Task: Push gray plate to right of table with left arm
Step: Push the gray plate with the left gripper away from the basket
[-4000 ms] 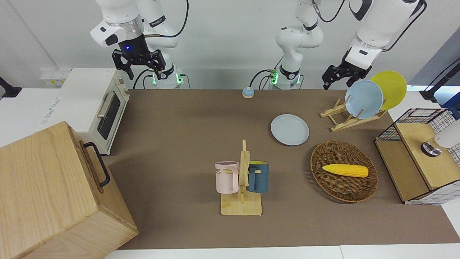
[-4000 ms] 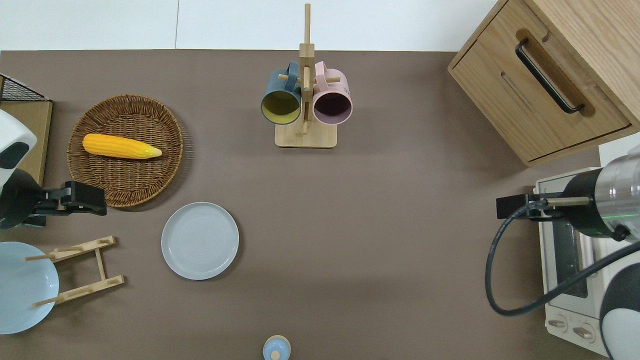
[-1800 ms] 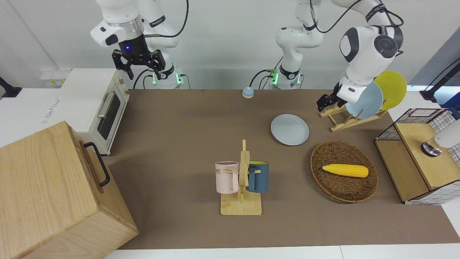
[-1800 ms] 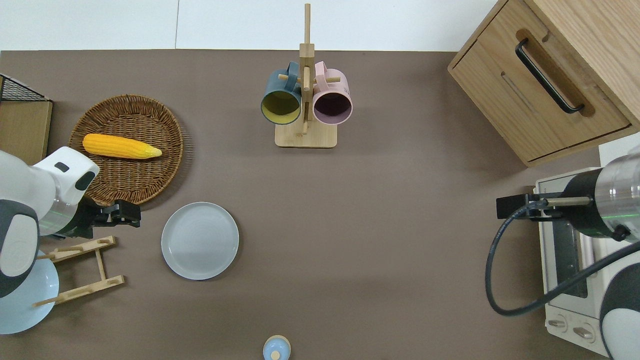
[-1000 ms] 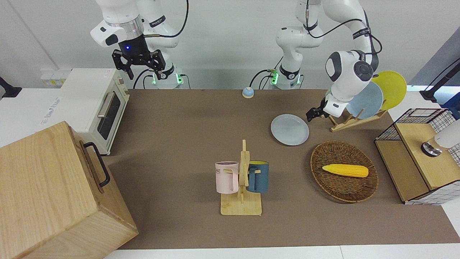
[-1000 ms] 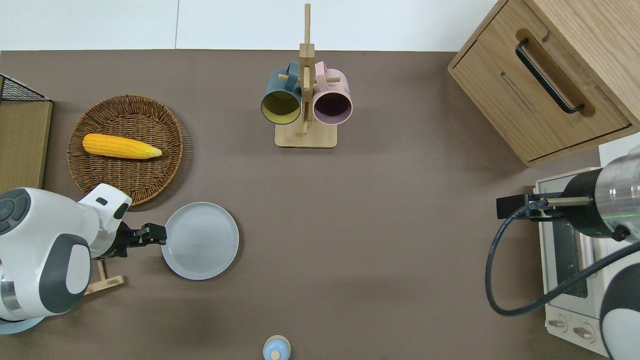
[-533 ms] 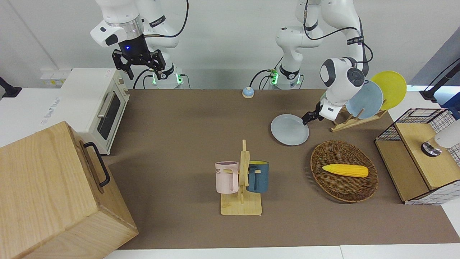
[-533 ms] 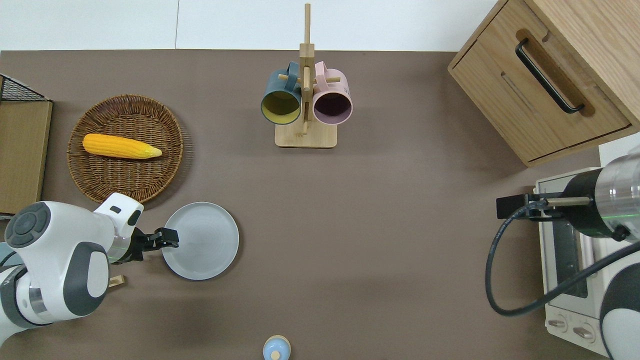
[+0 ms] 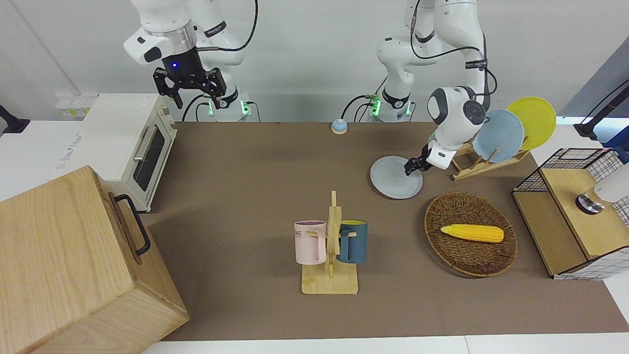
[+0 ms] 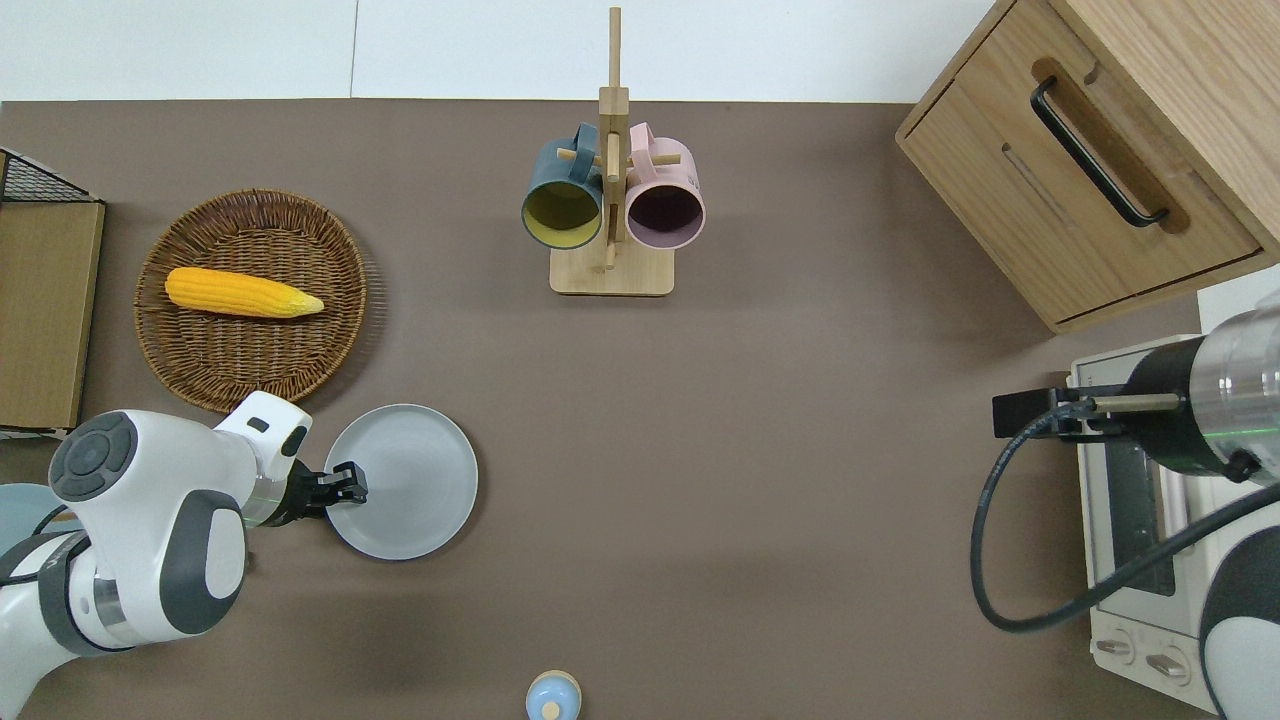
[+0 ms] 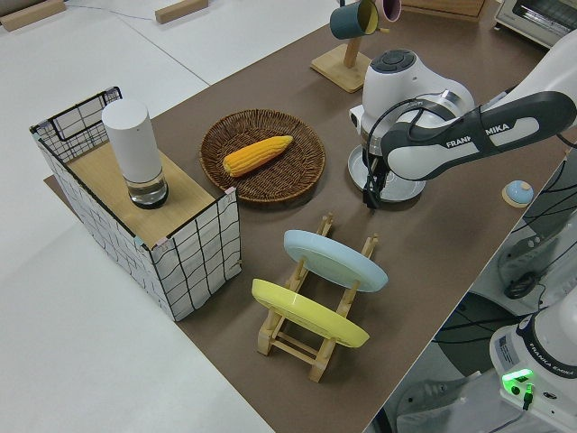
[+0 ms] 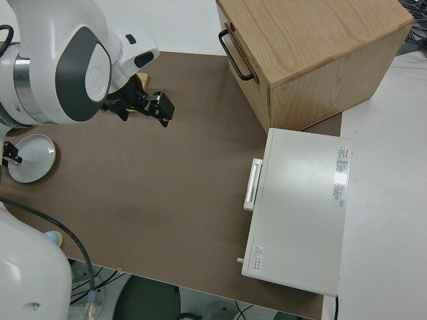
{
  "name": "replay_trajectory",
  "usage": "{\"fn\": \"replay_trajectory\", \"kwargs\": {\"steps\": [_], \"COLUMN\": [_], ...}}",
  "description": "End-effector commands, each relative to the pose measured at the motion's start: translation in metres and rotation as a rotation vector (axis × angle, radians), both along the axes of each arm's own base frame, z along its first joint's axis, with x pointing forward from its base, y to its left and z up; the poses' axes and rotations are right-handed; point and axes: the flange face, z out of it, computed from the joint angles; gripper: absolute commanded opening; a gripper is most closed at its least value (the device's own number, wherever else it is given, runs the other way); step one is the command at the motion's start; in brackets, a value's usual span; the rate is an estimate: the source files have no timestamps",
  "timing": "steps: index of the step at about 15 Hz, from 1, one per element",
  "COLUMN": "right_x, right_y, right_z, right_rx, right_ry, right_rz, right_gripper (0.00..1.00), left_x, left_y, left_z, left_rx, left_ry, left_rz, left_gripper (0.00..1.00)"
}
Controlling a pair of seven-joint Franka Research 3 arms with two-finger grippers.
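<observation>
Right now the gray plate [image 10: 402, 481], round, shallow and smooth with a low rim, lies flat on the matte brown bench [image 10: 760, 480] toward the left arm's end, nearer to the robots than the woven wicker basket [image 10: 252, 300] that holds a ribbed yellow corn cob [image 10: 243, 293]. A slatted wooden plate rack [image 9: 471, 162] stands just beside it at that end, with a sky-blue plate [image 9: 497, 135] and a yellow plate [image 9: 531, 123] leaning in it. The left arm [image 10: 150, 535], glossy white with round dark gray joint caps, is bent low over the bench and reaches sideways, its wrist tilted down. The left tool [image 10: 347, 483], small and black, sits at the plate's rim on the side toward the rack and appears to touch it; whether its fingers are apart or together cannot be told. At mid-bench, farther from the robots, a wooden mug stand [image 10: 611, 190] carries a dark blue mug [image 10: 562, 204] and a pink mug [image 10: 664, 206]. The right arm is parked, and its tool [image 9: 189, 86] has its fingers spread apart on nothing.
</observation>
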Motion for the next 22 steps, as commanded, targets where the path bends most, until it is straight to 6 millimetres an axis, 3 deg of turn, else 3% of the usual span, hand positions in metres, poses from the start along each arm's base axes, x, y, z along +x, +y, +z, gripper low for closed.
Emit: {"fn": "replay_trajectory", "kwargs": {"steps": [1, 3, 12, 22], "right_x": [-0.008, -0.008, -0.008, -0.008], "right_y": [0.000, 0.000, 0.000, 0.000], "right_z": [0.000, 0.000, 0.000, 0.000], "right_rx": [0.009, 0.009, 0.009, 0.009], "right_ry": [0.003, 0.003, 0.005, 0.003], "right_rz": [-0.021, -0.021, -0.021, -0.021], "right_gripper": [0.996, 0.996, 0.996, 0.996], "left_x": [-0.003, -0.004, -0.004, -0.011], "left_y": [0.000, 0.000, -0.002, -0.059], "left_z": [-0.002, -0.002, -0.004, -0.007], "left_rx": [-0.007, -0.007, -0.005, -0.044], "left_ry": [-0.030, -0.031, -0.039, -0.039], "left_rz": [0.006, 0.007, 0.002, -0.024], "left_gripper": [0.10, 0.00, 0.00, 0.00]}}
